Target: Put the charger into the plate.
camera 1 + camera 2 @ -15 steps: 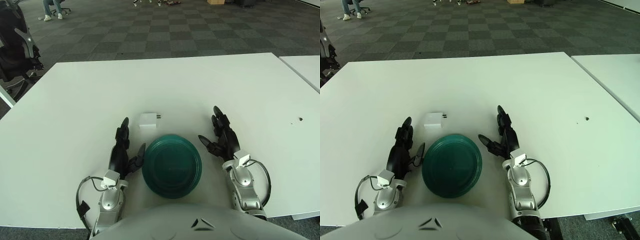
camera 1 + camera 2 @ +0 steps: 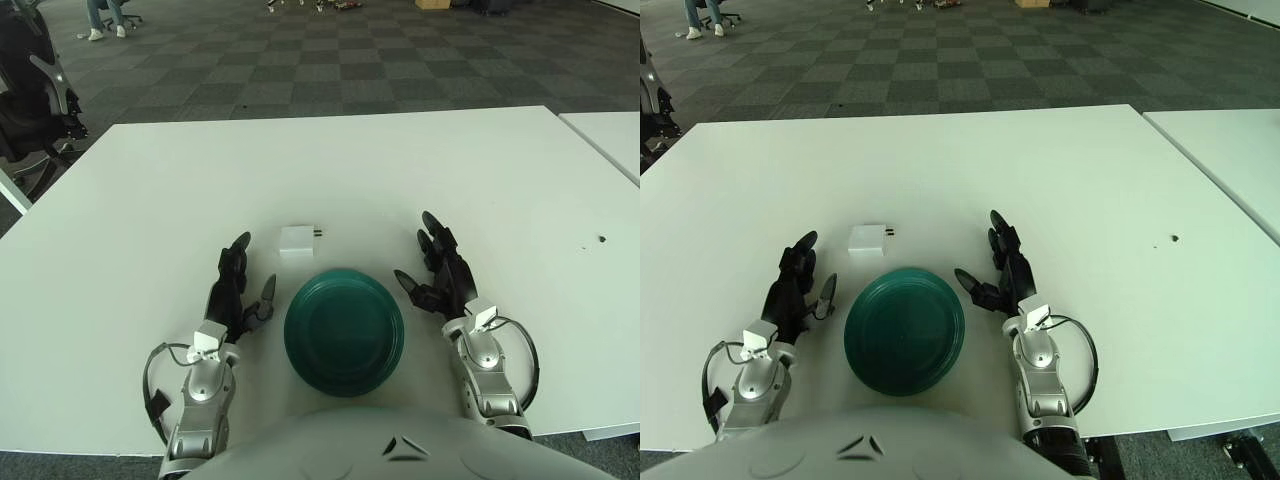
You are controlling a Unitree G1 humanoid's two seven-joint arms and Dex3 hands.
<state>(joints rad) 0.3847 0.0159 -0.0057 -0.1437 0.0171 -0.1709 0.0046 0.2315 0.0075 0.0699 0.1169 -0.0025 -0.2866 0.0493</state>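
- A small white charger (image 2: 298, 240) lies on the white table (image 2: 480, 180), just behind a green plate (image 2: 344, 330), not touching it.
- The left hand (image 2: 232, 295) is moving left of the plate, fingers spread, holding nothing.
- The right hand (image 2: 442, 275) rests right of the plate, also spread and holding nothing.
- Both eye views show a black chair (image 2: 30, 90) beside the table.

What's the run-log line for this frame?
charger: on table, beyond plate | plate: holds nothing | left robot hand: open, left of plate | right robot hand: open, right of plate
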